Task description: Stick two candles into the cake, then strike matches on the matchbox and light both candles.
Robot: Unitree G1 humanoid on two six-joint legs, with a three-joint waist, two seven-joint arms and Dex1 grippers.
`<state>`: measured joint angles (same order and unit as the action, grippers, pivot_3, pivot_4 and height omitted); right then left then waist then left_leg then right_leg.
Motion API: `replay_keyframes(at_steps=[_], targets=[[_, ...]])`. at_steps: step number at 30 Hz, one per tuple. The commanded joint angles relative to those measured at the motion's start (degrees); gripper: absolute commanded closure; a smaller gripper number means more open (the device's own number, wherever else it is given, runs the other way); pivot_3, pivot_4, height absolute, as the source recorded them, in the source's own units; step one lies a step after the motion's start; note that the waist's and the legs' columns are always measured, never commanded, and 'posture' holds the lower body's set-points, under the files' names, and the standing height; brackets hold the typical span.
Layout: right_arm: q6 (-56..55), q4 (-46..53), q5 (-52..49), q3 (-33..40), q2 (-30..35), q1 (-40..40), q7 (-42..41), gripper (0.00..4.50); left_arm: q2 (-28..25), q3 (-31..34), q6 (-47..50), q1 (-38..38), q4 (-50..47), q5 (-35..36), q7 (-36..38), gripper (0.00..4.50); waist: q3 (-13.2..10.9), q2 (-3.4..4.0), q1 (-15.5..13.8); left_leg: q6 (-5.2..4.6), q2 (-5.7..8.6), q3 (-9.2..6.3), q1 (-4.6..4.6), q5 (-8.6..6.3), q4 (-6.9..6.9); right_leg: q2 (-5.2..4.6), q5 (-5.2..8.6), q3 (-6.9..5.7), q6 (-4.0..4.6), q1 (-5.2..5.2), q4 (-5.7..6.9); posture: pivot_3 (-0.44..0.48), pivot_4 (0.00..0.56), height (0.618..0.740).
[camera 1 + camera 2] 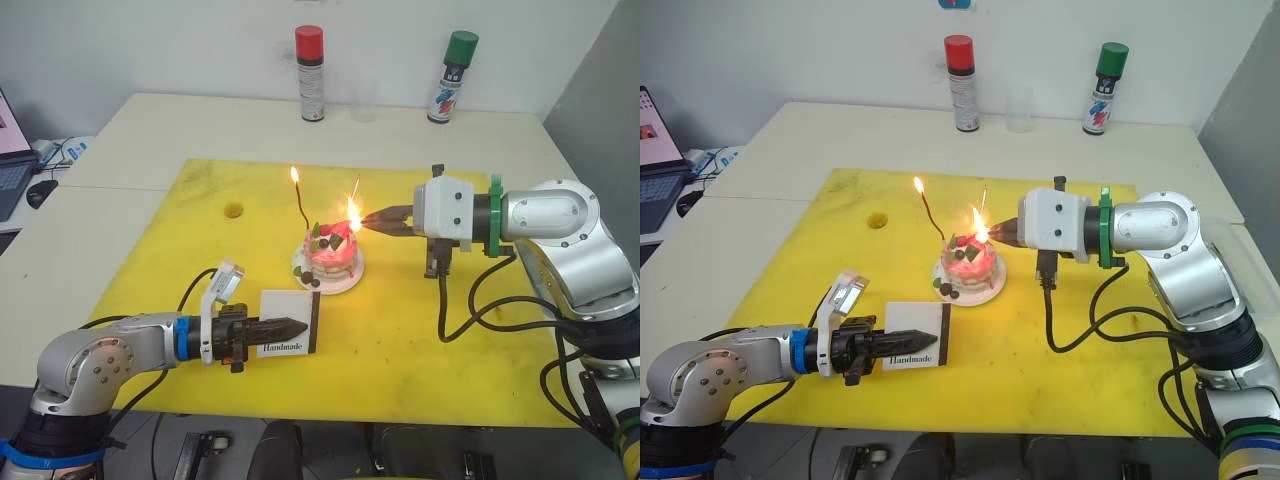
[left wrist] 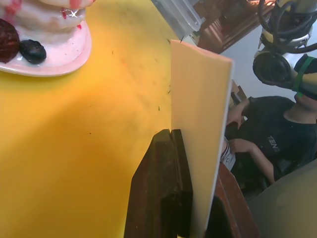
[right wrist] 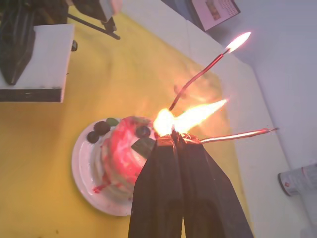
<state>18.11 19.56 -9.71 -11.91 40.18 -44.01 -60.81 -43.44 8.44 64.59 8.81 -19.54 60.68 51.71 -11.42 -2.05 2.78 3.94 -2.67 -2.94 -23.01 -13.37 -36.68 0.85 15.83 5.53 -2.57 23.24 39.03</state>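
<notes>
Gripping the matchbox [image 1: 290,322] upright at the near edge of the yellow mat [image 1: 190,250], the left gripper [image 1: 300,326] is clamping its fingers flat against the box's faces, black strip turned toward the right.

Across from it, the right gripper [image 1: 372,221] is pinching a burning match [image 3: 171,130] between fully closed fingers, so little of the stick showing that the flame is flaring right at their tips. Just below and ahead of those tips, the cake is sitting on its white plate [image 1: 352,281]. Beyond the flame, the reddish candle [image 1: 303,212] is already burning at its top. Beside the match, the golden candle [image 3: 235,136] is rising from the cake, its tip well above the flame and apparently unlit.

Doing this well likely means lifting the flame up to the golden wick without nudging either stem, and doing so quickly, because the fire is sitting against the fingers. The matchbox should be kept well clear, out to the tool's far side.
</notes>
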Motion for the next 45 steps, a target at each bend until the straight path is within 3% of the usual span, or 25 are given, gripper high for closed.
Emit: replay_keyframes(at_steps=[1, 18, 45], targets=[[0.0, 0.0, -0.3, 3.4, 0.2, -2.3, 1.9, 4.48, 0.0, 0.9, -0.6, -0.2, -1.3, 0.9, -0.1, 4.50, 0.0, 0.00, 0.0, 0.00, 0.00, 0.00, 0.00, 0.00, 0.01, 0.00, 0.00, 0.00, 0.00, 0.00, 0.00, 0.000, 0.150, 0.733], [-6.2, -7.1, 4.8, 2.6, -2.6, -4.0, 6.7, 4.48, 0.6, -0.4, -0.5, 1.6, -0.3, 0.3, 0.1, 4.50, 0.0, 0.01, 0.3, 0.00, 0.00, 0.02, 0.00, 0.00, 0.04, 0.00, 0.00, 0.02, 0.01, 0.02, 0.00, 0.000, 0.150, 0.733], [-8.9, -7.6, 4.8, 2.4, -3.0, -3.3, 5.9, 4.48, 1.2, -0.9, -0.9, 1.8, 0.0, -0.4, 0.1, 4.50, 0.0, 0.01, 0.3, 0.00, 0.00, 0.01, 0.00, 0.00, 0.04, 0.00, 0.00, 0.01, 0.01, 0.02, 0.00, 0.000, 0.150, 0.733]])
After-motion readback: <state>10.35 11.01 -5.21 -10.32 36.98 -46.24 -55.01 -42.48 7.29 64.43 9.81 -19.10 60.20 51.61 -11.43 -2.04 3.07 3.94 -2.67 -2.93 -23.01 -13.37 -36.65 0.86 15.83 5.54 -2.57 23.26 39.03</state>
